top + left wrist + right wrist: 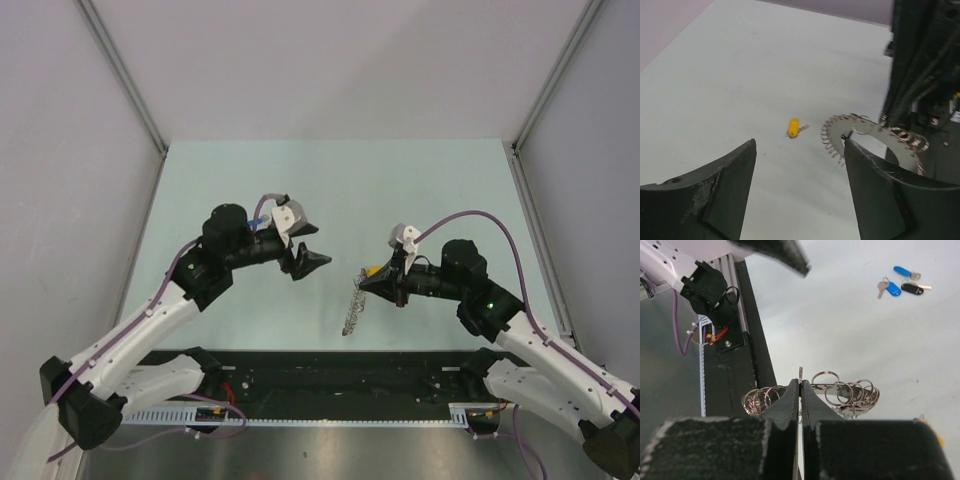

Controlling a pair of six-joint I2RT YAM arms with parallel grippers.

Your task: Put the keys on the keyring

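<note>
The keyring [352, 308] is a silvery metal band strung with many small split rings. My right gripper [366, 283] is shut on one of those small rings [800, 374] and holds the keyring [852, 392] above the table, hanging down. A yellow-headed key [793, 127] lies on the table beside the keyring [864, 129], and shows next to the right fingers in the top view [372, 270]. Two blue-headed keys [894, 288] and a black-headed key [911, 288] lie together farther off. My left gripper [312, 245] is open and empty, facing the yellow key and keyring [800, 145].
The black base rail [752, 365] with cables runs along the table's near edge, below the keyring. The right arm's dark body [920, 75] fills the right side of the left wrist view. Grey walls enclose the pale green table [330, 180].
</note>
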